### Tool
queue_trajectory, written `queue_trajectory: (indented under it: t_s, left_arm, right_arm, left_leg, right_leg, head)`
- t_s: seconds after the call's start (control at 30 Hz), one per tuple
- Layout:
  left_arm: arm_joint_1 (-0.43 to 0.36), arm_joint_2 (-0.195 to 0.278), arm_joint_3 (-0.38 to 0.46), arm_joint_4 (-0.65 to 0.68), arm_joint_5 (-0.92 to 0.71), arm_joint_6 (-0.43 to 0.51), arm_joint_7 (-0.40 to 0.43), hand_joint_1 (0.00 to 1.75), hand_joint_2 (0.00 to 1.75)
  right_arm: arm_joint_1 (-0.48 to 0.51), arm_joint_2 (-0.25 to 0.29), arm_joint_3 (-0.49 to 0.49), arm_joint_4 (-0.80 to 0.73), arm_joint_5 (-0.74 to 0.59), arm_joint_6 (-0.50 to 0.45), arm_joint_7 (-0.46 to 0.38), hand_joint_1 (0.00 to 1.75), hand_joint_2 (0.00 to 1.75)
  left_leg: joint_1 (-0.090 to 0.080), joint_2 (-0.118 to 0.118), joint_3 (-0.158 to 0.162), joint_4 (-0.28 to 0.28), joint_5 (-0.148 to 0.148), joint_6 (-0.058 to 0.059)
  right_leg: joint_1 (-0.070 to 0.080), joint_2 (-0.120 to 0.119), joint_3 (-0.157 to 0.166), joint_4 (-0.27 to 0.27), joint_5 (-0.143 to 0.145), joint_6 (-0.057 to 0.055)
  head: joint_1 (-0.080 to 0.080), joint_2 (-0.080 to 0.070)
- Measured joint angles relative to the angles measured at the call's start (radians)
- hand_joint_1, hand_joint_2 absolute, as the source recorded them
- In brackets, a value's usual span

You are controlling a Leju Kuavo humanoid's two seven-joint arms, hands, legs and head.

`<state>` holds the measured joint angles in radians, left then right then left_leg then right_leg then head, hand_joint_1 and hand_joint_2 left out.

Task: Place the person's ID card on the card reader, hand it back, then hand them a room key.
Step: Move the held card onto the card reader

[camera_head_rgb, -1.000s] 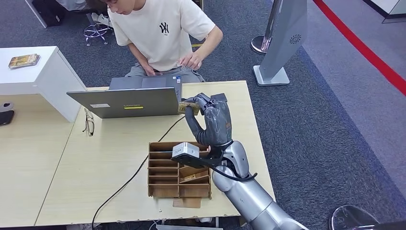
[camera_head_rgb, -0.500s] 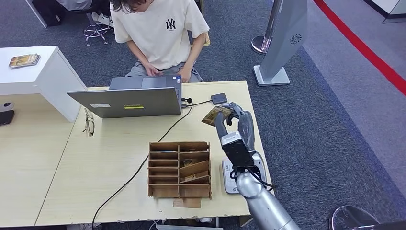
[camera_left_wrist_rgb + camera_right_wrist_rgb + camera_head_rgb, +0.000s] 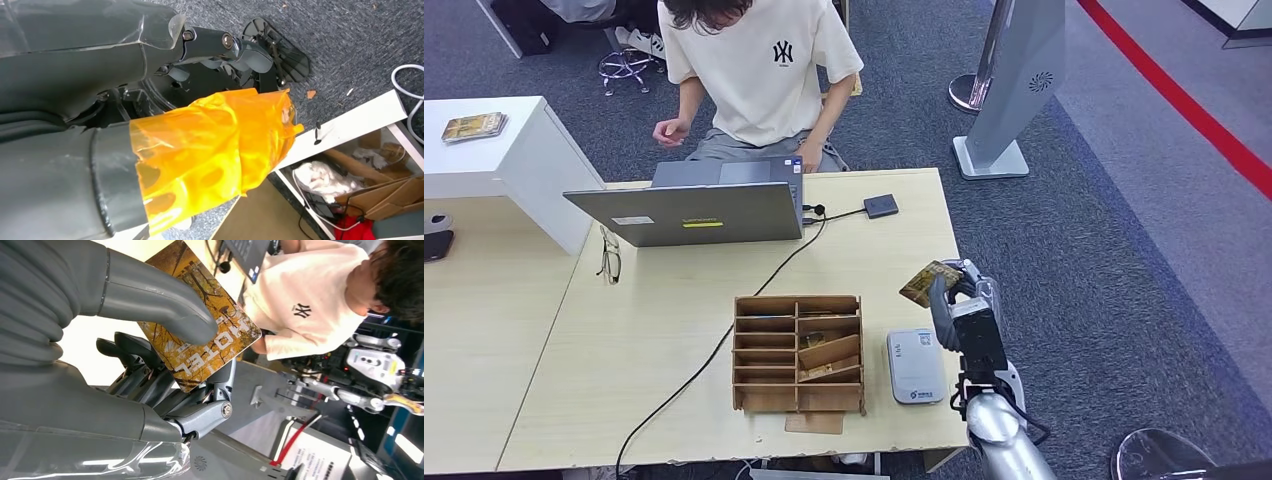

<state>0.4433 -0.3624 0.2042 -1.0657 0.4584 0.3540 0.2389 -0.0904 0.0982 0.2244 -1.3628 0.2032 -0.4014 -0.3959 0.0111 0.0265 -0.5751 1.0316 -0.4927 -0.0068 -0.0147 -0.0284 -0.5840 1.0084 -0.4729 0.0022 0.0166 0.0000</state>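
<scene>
My right hand is raised over the table's right edge, just beyond the white card reader. It pinches a yellow tree-patterned card between thumb and fingers. In the right wrist view the card reads HOTEL, with the thumb pressed on its face. The person in a cream T-shirt sits behind the laptop, also visible as the person past the card. My left hand hangs beside my body over the carpet, its fingers apart and holding nothing, partly behind orange film.
A wooden compartment organiser holding a few cards stands left of the reader. A black cable runs from the laptop across the table. A small dark device, glasses and a white cabinet lie further off.
My right hand drew back with the card from beside the laptop to the table's right edge near the reader. The person lifted one hand off the keyboard.
</scene>
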Motion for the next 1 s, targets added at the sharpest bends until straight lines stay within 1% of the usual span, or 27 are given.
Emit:
queue_trajectory:
  t_s: [0.1, 0.27, 0.53, 0.8, 1.0]
  left_arm:
    - [0.008, 0.0, -0.009, -0.015, 0.02, 0.019, 0.008, 0.0, 0.0]
    - [0.031, 0.0, -0.027, -0.049, 0.06, 0.062, 0.029, 0.0, 0.0]
    - [0.046, 0.0, -0.042, -0.08, 0.105, 0.08, 0.045, 0.0, 0.0]
    - [0.045, 0.0, -0.04, -0.08, 0.132, 0.088, 0.048, 0.0, 0.0]
    - [0.042, 0.0, -0.039, -0.08, 0.144, 0.084, 0.045, 0.0, 0.0]
  right_arm:
    - [0.009, -0.007, -0.007, 0.001, 0.004, 0.017, 0.032, 1.75, 1.75]
    - [0.022, -0.016, -0.015, 0.017, -0.001, 0.051, 0.116, 1.75, 1.75]
    - [0.026, -0.026, -0.017, 0.054, -0.075, 0.108, 0.207, 1.75, 1.75]
    - [0.027, -0.05, -0.017, 0.068, -0.147, 0.151, 0.25, 1.75, 1.75]
    - [0.023, -0.061, -0.013, 0.068, -0.169, 0.161, 0.27, 1.75, 1.75]
  left_leg:
    - [0.0, 0.0, 0.0, 0.0, 0.0, 0.0]
    - [0.0, 0.0, 0.0, 0.0, 0.0, 0.0]
    - [0.0, 0.0, 0.0, 0.0, 0.0, 0.0]
    - [0.0, 0.0, 0.0, 0.0, 0.0, 0.0]
    - [0.0, 0.0, 0.0, 0.0, 0.0, 0.0]
  right_leg:
    - [0.0, 0.0, 0.0, 0.0, 0.0, 0.0]
    - [0.0, 0.0, 0.0, 0.0, 0.0, 0.0]
    - [0.0, 0.0, 0.0, 0.0, 0.0, 0.0]
    - [0.0, 0.0, 0.0, 0.0, 0.0, 0.0]
    - [0.0, 0.0, 0.0, 0.0, 0.0, 0.0]
  head:
    - [0.0, 0.0]
    - [0.0, 0.0]
    - [0.0, 0.0]
    - [0.0, 0.0]
    - [0.0, 0.0]
